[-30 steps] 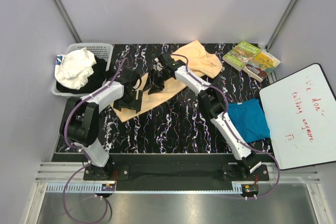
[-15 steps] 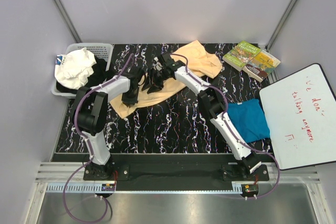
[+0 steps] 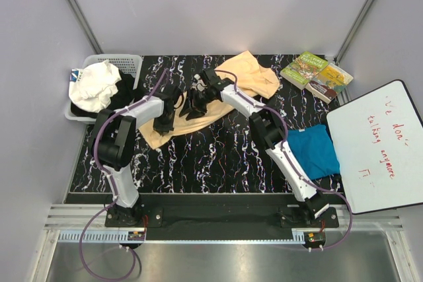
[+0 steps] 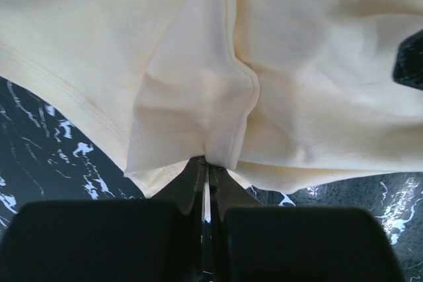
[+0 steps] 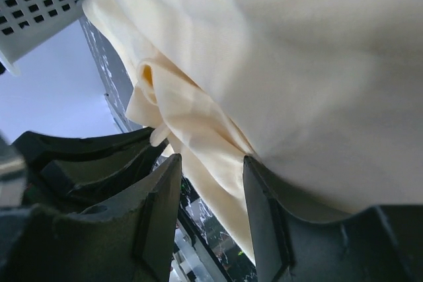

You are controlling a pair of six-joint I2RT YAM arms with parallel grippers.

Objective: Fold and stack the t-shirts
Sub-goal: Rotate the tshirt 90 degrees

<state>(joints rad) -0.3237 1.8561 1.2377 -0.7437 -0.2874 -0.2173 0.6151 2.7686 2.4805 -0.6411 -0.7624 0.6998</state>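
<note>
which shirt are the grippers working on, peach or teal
The peach-yellow t-shirt, spread mid-table: the left gripper pinches its edge. The teal t-shirt lies untouched at the right.

Peach-yellow t-shirt (image 3: 244, 77) lies rumpled mid-table; teal t-shirt (image 3: 314, 150) folded at right

On the whiteboard (image 3: 378, 144) at your right you can make out red handwriting, turned sideways to the overhead camera. It seems to read "we don't" on one line and "talking anymore" on the next, though the first word is faint and uncertain. Below it sits a small red mark you cannot decipher. The two books (image 3: 316, 75) at the far right corner of the desk (image 3: 218, 156) carry cover print too small to read.
</note>
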